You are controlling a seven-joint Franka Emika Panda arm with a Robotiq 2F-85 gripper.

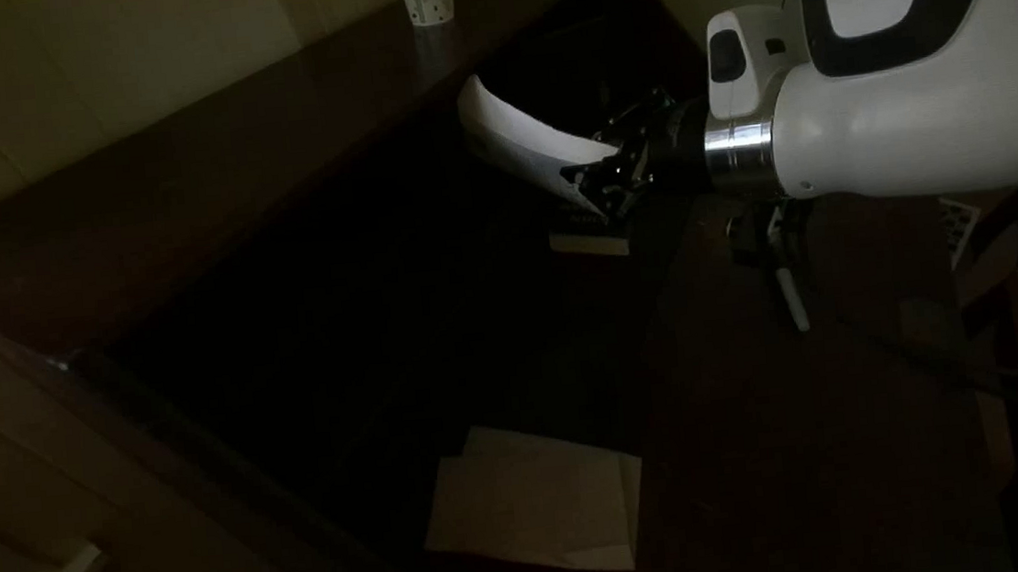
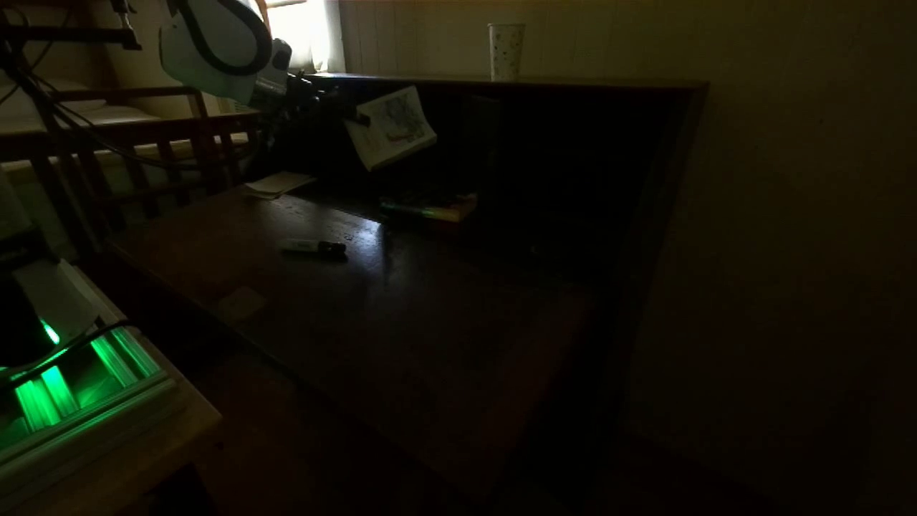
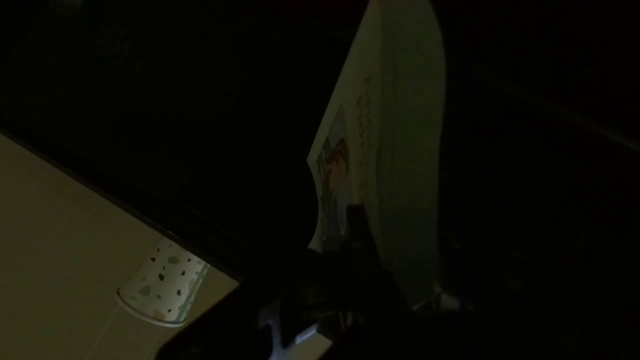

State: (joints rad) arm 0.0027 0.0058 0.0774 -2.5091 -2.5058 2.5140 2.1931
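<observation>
You have the white, black-trimmed robot arm (image 1: 928, 125) stretched out sideways, its silver-ringed wrist (image 1: 739, 146) in line with the clamped black two-fingered gripper (image 1: 585, 171).

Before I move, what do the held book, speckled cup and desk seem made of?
Book: paper, pliable-looking; its pale page block curves. Cover finish unclear. Cup: probably paper, perhaps coated, given printed flecks and a rolled-looking rim. Desk: likely dark wood, glossy; light glares off its top.
</observation>
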